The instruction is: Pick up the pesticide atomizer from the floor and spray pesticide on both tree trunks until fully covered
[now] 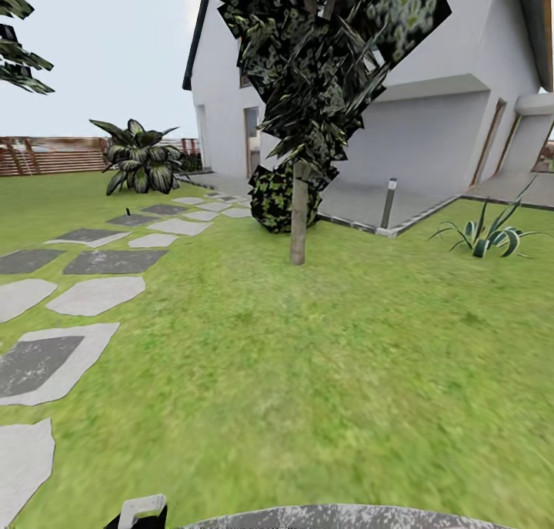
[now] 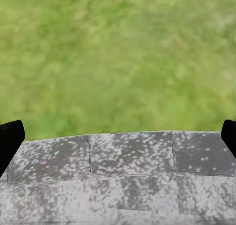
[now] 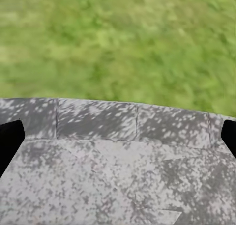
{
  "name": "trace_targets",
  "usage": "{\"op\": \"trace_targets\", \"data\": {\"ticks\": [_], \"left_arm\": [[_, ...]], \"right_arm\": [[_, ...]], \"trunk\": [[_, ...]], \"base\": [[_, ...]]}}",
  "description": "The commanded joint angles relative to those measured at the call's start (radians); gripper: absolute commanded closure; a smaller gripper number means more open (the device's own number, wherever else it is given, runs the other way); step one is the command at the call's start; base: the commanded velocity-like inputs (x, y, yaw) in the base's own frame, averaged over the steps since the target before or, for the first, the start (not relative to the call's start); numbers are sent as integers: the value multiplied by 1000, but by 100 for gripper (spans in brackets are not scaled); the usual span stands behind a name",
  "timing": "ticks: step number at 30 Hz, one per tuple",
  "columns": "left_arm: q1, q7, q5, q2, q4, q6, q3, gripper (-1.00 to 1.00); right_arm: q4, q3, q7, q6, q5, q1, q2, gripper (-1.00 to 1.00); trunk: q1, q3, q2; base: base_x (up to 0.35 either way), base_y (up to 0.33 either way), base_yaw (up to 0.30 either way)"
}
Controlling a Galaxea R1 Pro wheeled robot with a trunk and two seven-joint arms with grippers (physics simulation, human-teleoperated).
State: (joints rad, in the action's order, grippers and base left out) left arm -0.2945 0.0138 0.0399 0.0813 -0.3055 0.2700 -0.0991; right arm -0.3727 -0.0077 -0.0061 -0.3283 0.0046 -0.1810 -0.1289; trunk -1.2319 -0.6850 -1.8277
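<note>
The head view looks across the lawn (image 1: 308, 359) toward a tree (image 1: 323, 67) standing ahead, just right of centre. Its trunk (image 1: 298, 221) is straight, pale grey-brown and upright, rooted in the grass; dark jagged foliage spreads above it. A round bush (image 1: 273, 198) sits directly behind the trunk, partly hidden by it. Behind both stands the white house (image 1: 446, 121), with a short grey post (image 1: 389, 202) at the edge of its paving. A spiky grass plant (image 1: 486, 236) grows near the right edge. On the left, grey stepping stones (image 1: 100, 294) run from the near foreground toward the house. A broad striped-leaf plant (image 1: 140, 159) stands beyond them, in front of the slatted fence (image 1: 50, 155). Foliage of a second tree (image 1: 19, 48) enters at the upper left; its trunk is out of frame. A small dark object stands on the grass by the far stones, too small to identify as the atomizer. A speckled grey stone paving edge lines the bottom edge. In the left wrist view the left gripper (image 2: 118, 136) hangs over the grey stone paving and the grass, its dark fingers (image 2: 10, 141) at opposite picture edges, spread wide with nothing between them. The right gripper (image 3: 118, 136) is likewise spread, its fingers (image 3: 9, 144) apart and empty.
</note>
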Motion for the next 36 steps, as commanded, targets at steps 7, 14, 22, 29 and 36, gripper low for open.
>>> {"op": "trace_targets", "data": {"ticks": [7, 14, 22, 29, 36], "left_arm": [[0, 0, 0, 0, 0, 1, 0, -100], [0, 0, 0, 0, 0, 2, -1, -100], [0, 0, 0, 0, -1, 2, -1, -100], [0, 0, 0, 0, -1, 2, -1, -100], [0, 0, 0, 0, -1, 2, -1, -100]], "right_arm": [[0, 0, 0, 0, 0, 0, 0, -100], [0, 0, 0, 0, 0, 0, 0, -100], [0, 0, 1, 0, 0, 0, 0, -100], [0, 0, 1, 1, 1, 0, 1, -100], [0, 0, 1, 2, 2, 0, 2, -100]], "trunk": [[-27, -31, -49], [-54, -62, -98], [-84, -97, -154], [-111, -128, -203], [-138, -159, -252]], "base": [[0, 0, 171], [0, 0, 171], [0, 0, 171], [0, 0, 169], [0, 0, 160]]}}
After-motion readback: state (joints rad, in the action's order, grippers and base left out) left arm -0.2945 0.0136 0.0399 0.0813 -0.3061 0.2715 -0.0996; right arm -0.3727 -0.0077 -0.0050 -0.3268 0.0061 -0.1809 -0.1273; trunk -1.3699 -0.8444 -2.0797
